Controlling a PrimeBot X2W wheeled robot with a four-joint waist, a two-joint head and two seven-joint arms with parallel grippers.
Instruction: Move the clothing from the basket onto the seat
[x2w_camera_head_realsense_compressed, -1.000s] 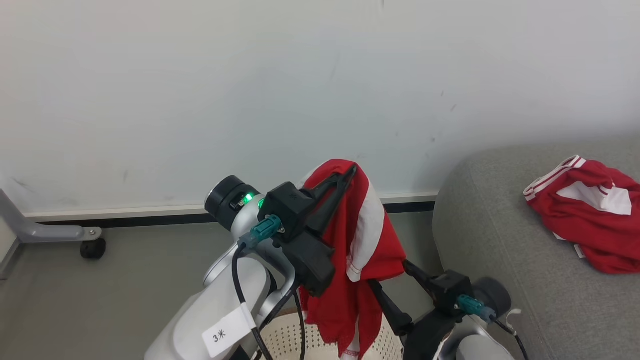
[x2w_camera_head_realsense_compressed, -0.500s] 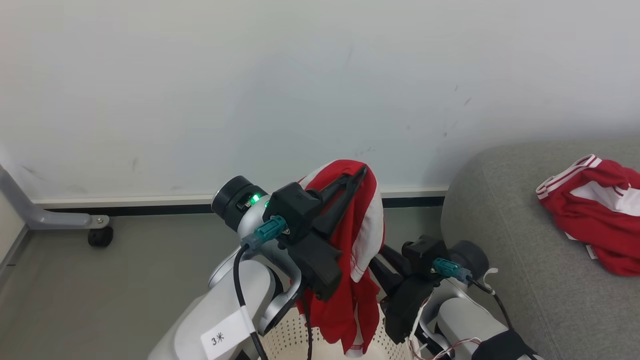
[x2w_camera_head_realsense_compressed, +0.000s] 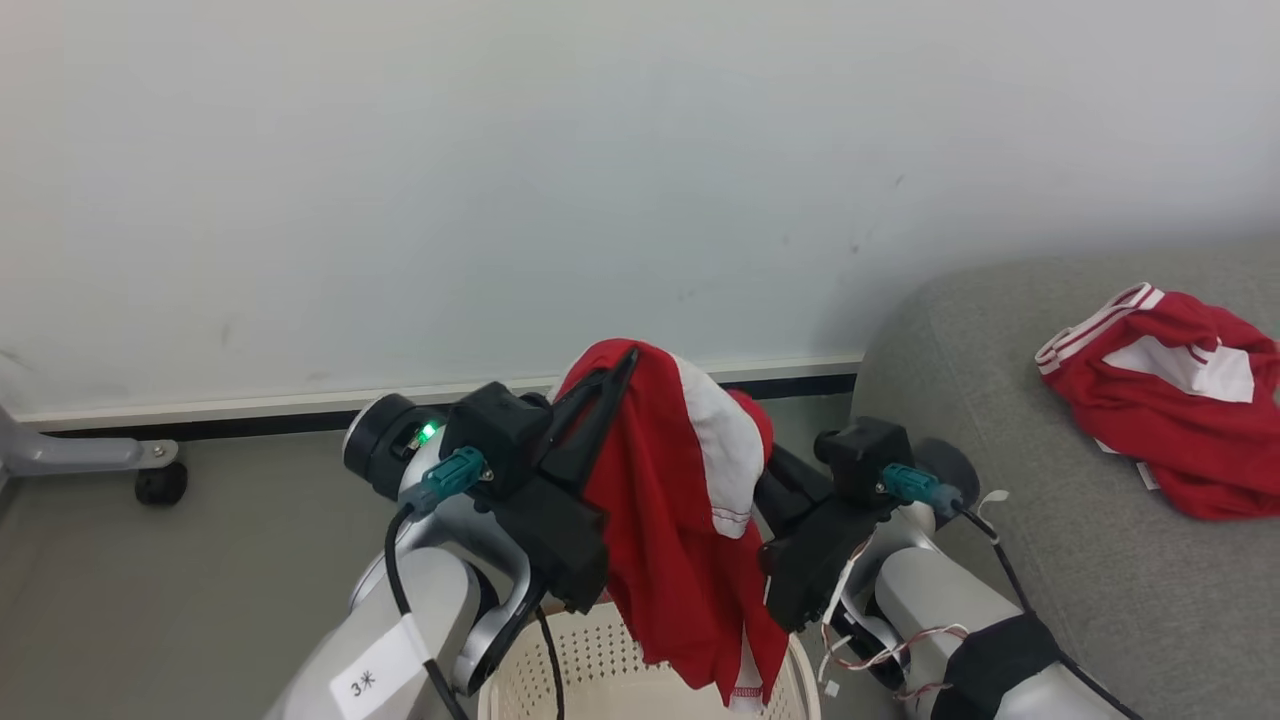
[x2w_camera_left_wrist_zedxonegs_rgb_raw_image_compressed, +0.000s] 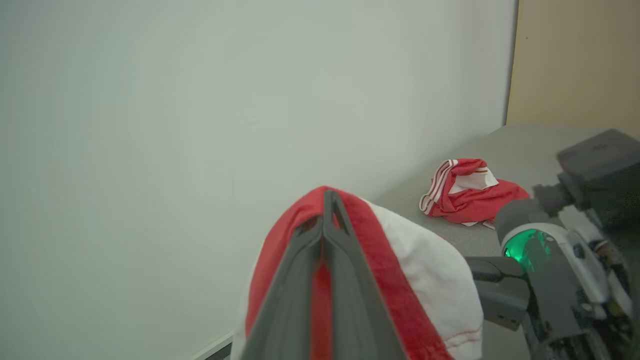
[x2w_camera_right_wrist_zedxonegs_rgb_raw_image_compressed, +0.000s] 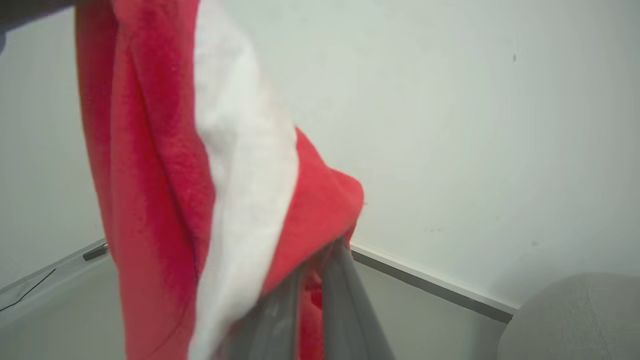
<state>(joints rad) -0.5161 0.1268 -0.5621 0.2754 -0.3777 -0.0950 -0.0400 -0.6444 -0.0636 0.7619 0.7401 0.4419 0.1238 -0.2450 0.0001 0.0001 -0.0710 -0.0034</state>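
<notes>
A red garment with a broad white stripe (x2w_camera_head_realsense_compressed: 670, 520) hangs above the cream perforated basket (x2w_camera_head_realsense_compressed: 590, 650). My left gripper (x2w_camera_head_realsense_compressed: 625, 358) is shut on its top fold, and the left wrist view shows red cloth pinched between the fingers (x2w_camera_left_wrist_zedxonegs_rgb_raw_image_compressed: 327, 195). My right gripper (x2w_camera_head_realsense_compressed: 775, 462) reaches into the cloth from the right. In the right wrist view its fingers (x2w_camera_right_wrist_zedxonegs_rgb_raw_image_compressed: 336, 247) are closed on a red fold. A second red and white garment (x2w_camera_head_realsense_compressed: 1150, 400) lies crumpled on the grey sofa (x2w_camera_head_realsense_compressed: 1000, 420), also seen in the left wrist view (x2w_camera_left_wrist_zedxonegs_rgb_raw_image_compressed: 465, 200).
A pale wall with a dark baseboard (x2w_camera_head_realsense_compressed: 250, 420) runs close behind. A grey metal leg with a black caster (x2w_camera_head_realsense_compressed: 158, 482) stands on the grey floor at the left. The sofa's rounded arm sits just right of my right arm.
My right gripper rose from beside the basket into the hanging garment and closed on it. The left gripper kept its hold and swung a little left, spreading the cloth; the camera also shifted.
</notes>
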